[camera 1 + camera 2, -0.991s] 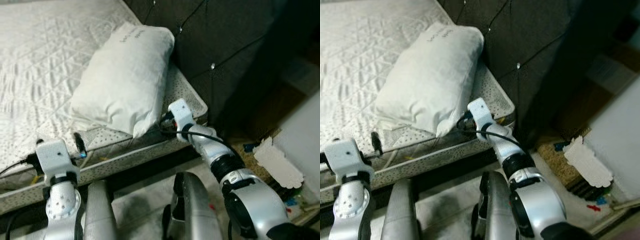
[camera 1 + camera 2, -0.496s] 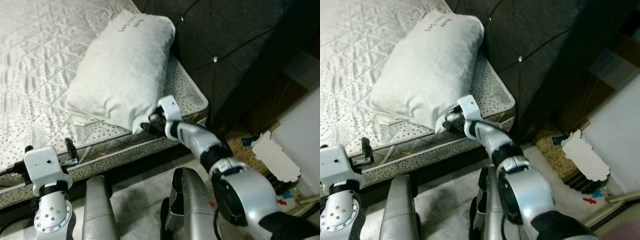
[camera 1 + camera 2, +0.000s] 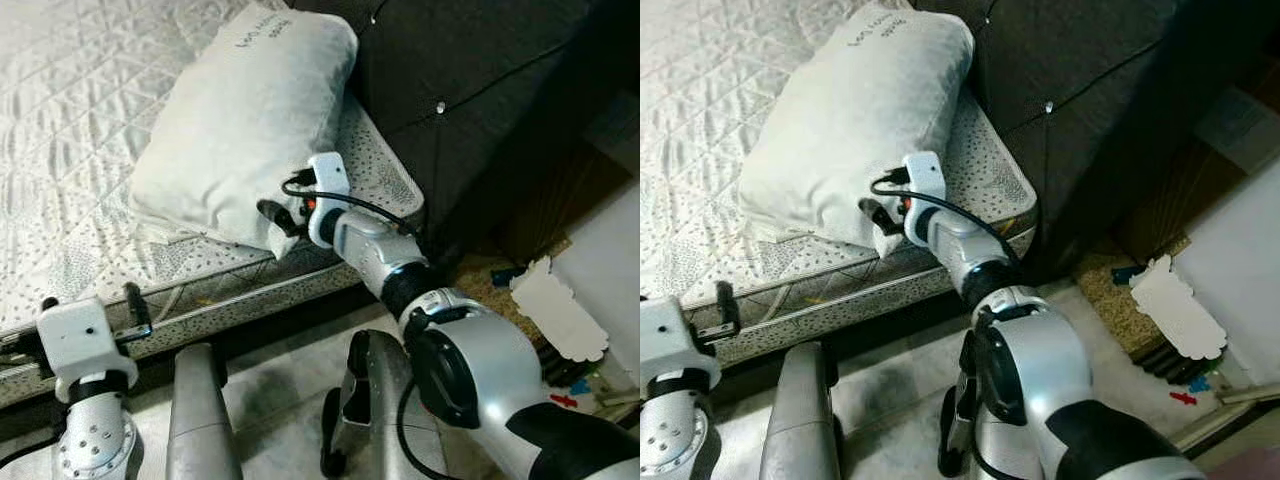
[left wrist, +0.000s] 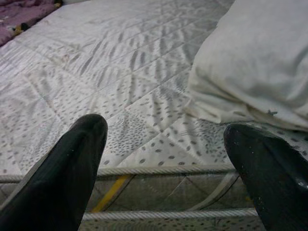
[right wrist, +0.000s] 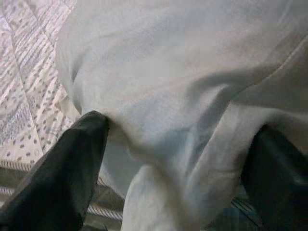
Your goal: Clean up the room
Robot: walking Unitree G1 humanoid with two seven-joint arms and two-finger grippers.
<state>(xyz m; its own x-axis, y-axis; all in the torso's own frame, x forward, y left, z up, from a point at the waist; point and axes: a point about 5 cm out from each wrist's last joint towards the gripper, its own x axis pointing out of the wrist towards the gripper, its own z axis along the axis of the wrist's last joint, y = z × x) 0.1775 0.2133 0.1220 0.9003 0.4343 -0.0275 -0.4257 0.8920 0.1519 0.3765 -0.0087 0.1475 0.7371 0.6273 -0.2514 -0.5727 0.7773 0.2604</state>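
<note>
A white pillow (image 3: 240, 120) lies on the quilted mattress (image 3: 70, 150), its far end against the dark headboard (image 3: 460, 60). My right gripper (image 3: 275, 215) reaches onto the bed and is pushed against the pillow's near corner. In the right wrist view its fingers (image 5: 62, 168) stand wide apart, open, with bunched pillow fabric (image 5: 183, 120) bulging between them. My left gripper (image 4: 168, 173) is open and hovers just off the mattress side (image 4: 159, 192), facing across the bed; it holds nothing.
The bed's near edge (image 3: 220, 300) runs across in front of my legs (image 3: 200, 420). A dark gap lies between headboard and a white panel at right. A white scalloped piece (image 3: 555, 315) and small clutter (image 3: 1185, 385) lie on the floor there.
My right gripper moved from the mattress corner leftward onto the pillow's near corner. The left arm sank a little lower in the picture. The camera shifted slightly.
</note>
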